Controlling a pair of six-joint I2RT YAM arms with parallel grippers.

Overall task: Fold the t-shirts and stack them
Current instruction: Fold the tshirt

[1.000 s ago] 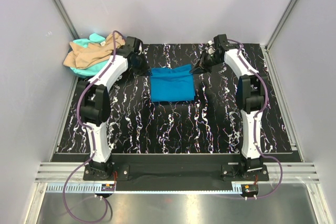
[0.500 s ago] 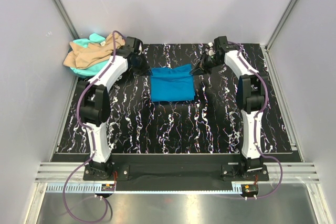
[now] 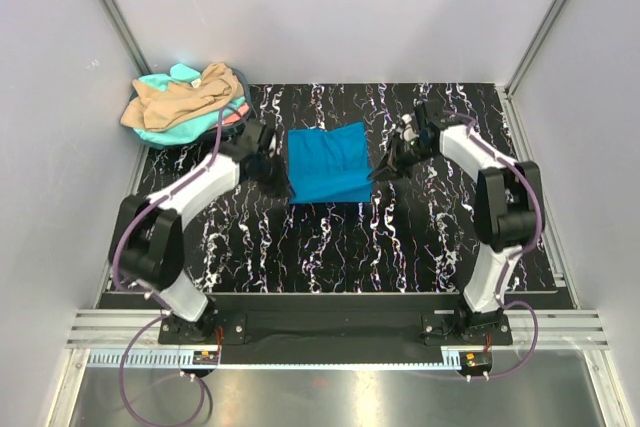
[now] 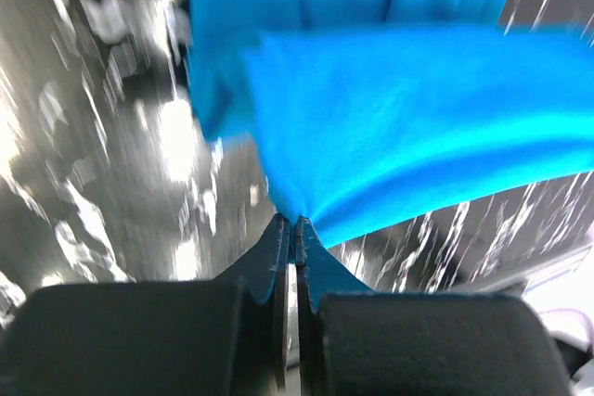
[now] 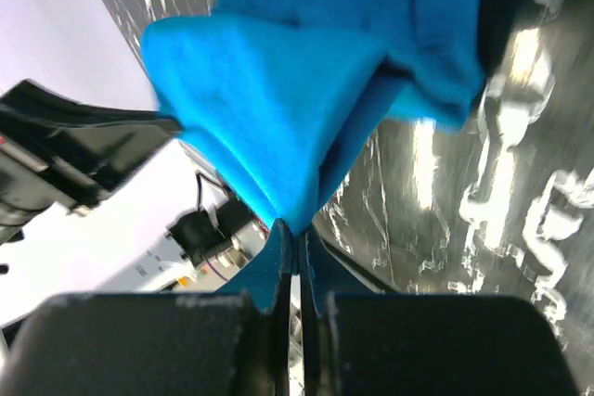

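A bright blue t-shirt [image 3: 328, 162] lies partly folded at the middle of the black marbled table. My left gripper [image 3: 278, 177] is shut on its left edge, and in the left wrist view the blue cloth [image 4: 399, 127] rises from the pinched fingertips [image 4: 295, 224]. My right gripper [image 3: 380, 169] is shut on the shirt's right edge; the right wrist view has the blue cloth [image 5: 288, 108] pinched and lifted at the tips [image 5: 295, 229]. A heap of t-shirts at the back left has a tan one [image 3: 180, 99] on a turquoise one [image 3: 160, 82] and a coral-pink edge [image 3: 233, 115].
The black marbled table mat [image 3: 330, 247] ends at a metal rail [image 3: 330, 332] by the arm bases. Grey walls and frame posts [image 3: 540, 27] close in the back and both sides.
Both grippers have pulled toward the near side with the blue shirt's far edge. The arms have swung nearer, and the shirt now looks tilted.
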